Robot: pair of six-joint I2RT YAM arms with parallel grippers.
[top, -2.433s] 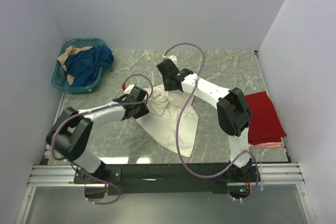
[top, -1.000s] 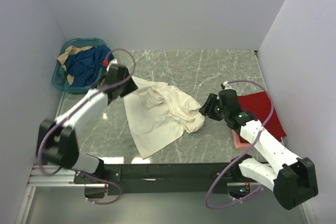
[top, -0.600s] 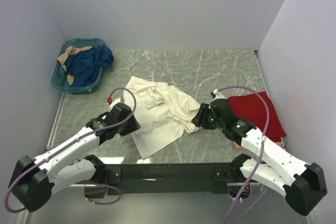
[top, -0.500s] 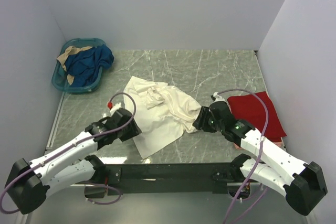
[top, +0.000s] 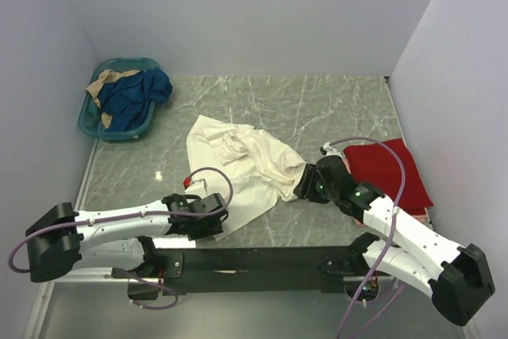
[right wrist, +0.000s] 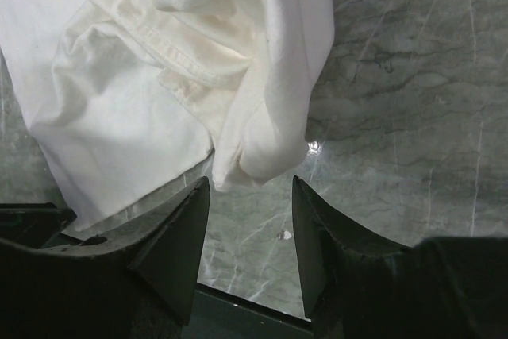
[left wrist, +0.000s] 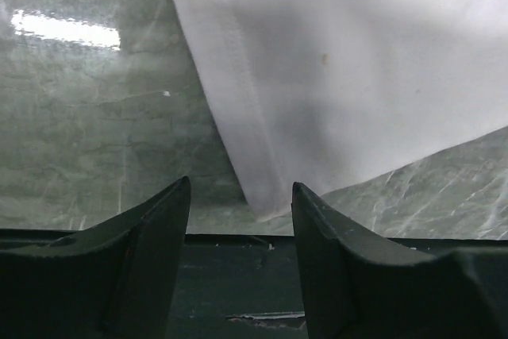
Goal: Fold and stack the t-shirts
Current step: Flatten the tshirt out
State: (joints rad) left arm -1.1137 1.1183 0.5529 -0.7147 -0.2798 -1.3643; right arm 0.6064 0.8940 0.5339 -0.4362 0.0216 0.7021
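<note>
Finding 1: the left gripper [top: 216, 222] has left the far left corner of the cream-white t-shirt [top: 238, 168], where it stood a second ago, and now sits low at that shirt's near corner. Its jaws have widened on the way and stand apart with nothing between them. In the left wrist view the stitched hem corner lies just ahead of the gap, not touching either finger.

Finding 2: the right gripper [top: 306, 183] has moved well across the desk from the shirt's far side. It is now at the shirt's right-hand edge, jaws apart. In the right wrist view a rolled fold hangs just in front of them, unclamped.

Finding 3: the shirt itself, partly spread between the arms a little earlier, now lies drawn out across the desk [top: 333, 109], flat toward its near corner but bunched and twisted through the middle and right side.

Other items: the red t-shirt [top: 393, 174] lies to the right of the cream shirt. The teal basket [top: 111, 134] with its cloths stands well off beyond the shirt's far left.

Assessment: spreading is partly done and no fold has been made. Both grippers appear placed to take opposite points and pull the cloth flat; the central bunching would need clearing first
</note>
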